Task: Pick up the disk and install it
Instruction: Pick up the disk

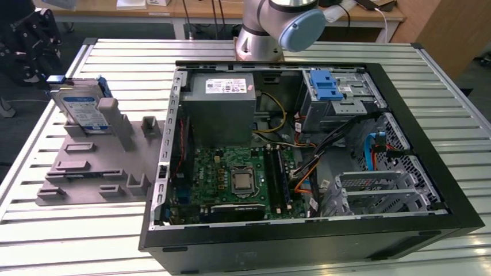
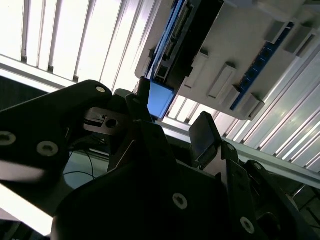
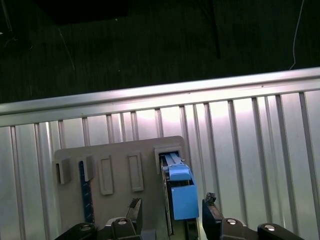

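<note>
The disk (image 1: pixel 80 109) stands on edge in a grey holder plate (image 1: pixel 84 167) on the slatted table, at the exterior view's left of the open computer case (image 1: pixel 307 172). Its silver body carries a white-and-blue label and sits in a blue frame. In the first wrist view the disk's blue frame (image 3: pixel 180 192) shows edge-on in the holder (image 3: pixel 120 155), lying between the tips of my gripper (image 3: pixel 172 215). The black fingers (image 3: pixel 211 210) stand apart, open, with nothing in them. In the second wrist view my gripper (image 2: pixel 172 120) hangs short of the disk's connector edge (image 2: pixel 170 50).
Inside the case a drive cage (image 1: pixel 341 95) at the back right holds a blue carrier (image 1: pixel 326 86). A power supply (image 1: pixel 218 109), a motherboard (image 1: pixel 238 178) and loose cables lie in the case. The arm's base (image 1: pixel 265 29) stands behind it. The table's edge rail (image 3: pixel 160 92) runs past the holder.
</note>
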You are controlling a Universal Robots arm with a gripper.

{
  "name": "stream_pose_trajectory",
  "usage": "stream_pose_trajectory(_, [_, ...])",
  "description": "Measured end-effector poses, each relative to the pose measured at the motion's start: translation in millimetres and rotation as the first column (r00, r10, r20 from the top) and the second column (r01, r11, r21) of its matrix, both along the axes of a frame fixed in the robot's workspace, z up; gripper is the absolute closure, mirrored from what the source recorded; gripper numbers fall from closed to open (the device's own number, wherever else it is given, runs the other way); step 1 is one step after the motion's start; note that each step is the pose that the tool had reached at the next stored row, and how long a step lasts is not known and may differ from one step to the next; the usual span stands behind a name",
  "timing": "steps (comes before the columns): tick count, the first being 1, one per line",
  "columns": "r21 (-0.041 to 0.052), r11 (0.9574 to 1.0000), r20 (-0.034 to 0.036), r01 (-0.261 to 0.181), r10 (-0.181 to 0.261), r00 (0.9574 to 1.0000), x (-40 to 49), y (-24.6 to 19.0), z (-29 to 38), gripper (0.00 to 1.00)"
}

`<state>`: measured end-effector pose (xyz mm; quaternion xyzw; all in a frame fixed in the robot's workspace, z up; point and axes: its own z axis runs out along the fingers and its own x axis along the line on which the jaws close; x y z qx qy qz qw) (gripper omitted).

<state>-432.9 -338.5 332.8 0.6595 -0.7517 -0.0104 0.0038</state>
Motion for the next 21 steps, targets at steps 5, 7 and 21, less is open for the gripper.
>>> stream_pose_trajectory(5, [0.0, 1.0, 0.0001, 0.0, 0.0, 1.0, 0.0, 0.8, -2.5, 0.41])
stream_pose_trajectory(7, [-0.0001, 1.0, 0.0, 0.0, 0.0, 1.0, 0.0, 0.8, -2.7, 0.41])
stream_pose_trajectory(21, [0.0, 1.0, 0.0077, 0.0, 0.0, 1.0, -2.6, 3.4, -10.8, 0.41])
